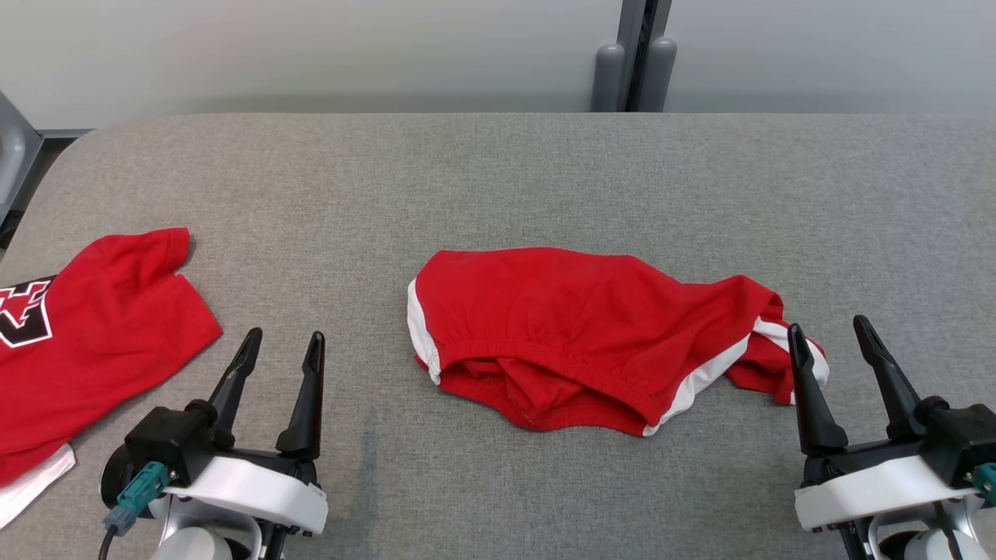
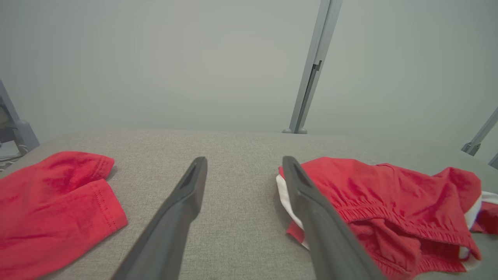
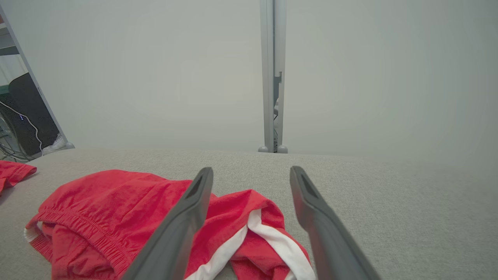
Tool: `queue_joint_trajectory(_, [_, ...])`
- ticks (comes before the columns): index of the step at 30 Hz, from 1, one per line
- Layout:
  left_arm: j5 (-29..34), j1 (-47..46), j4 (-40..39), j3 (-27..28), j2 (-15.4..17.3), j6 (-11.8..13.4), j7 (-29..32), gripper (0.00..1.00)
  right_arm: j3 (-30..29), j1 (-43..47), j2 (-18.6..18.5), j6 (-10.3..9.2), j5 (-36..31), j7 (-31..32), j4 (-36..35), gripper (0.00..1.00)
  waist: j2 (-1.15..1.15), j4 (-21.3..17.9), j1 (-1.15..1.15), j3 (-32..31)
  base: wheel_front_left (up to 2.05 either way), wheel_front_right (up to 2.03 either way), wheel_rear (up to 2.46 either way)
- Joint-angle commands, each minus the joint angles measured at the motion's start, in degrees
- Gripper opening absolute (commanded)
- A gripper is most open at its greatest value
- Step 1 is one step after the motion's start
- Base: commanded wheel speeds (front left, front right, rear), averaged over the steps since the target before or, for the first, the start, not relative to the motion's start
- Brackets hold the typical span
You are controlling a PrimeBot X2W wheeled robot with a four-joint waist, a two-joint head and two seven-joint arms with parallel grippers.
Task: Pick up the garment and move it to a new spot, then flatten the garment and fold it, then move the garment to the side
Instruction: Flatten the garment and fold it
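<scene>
The garment [image 1: 560, 311] is a pair of red shorts with white side stripes, lying crumpled at the middle of the grey padded table [image 1: 498, 179], waistband toward me. My right gripper [image 1: 827, 327] stands open just right of the shorts' bunched right end, holding nothing; in the right wrist view its gripper [image 3: 251, 169] hovers over that striped end of the garment [image 3: 116, 198]. My left gripper [image 1: 284, 336] is open and empty near the front left. In the left wrist view the gripper [image 2: 245, 159] has the garment [image 2: 389, 190] to its right.
A red T-shirt [image 1: 93, 327] with a black-and-white print lies at the table's left edge, also seen as the red T-shirt [image 2: 50, 198] in the left wrist view. A grey post [image 1: 634, 54] stands behind the table's far edge against the pale wall.
</scene>
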Motion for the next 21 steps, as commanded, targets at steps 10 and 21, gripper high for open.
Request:
queue_joint_trajectory(10, [1.00,-2.74,-2.06,-4.27,-0.65,-1.95,3.68,1.00,-0.58,0.15,0.36,0.00,0.60,0.07,-1.12,1.00,0.00,-0.13,0.00,0.95,0.00,0.00,0.00])
queue_joint_trajectory(21, [0.83,-10.84,-1.24,-17.63,-7.73,-9.47,15.22,1.00,0.23,-2.50,0.62,0.00,0.72,-0.69,-1.53,1.00,0.00,-3.68,0.00,5.85,0.00,0.00,0.00])
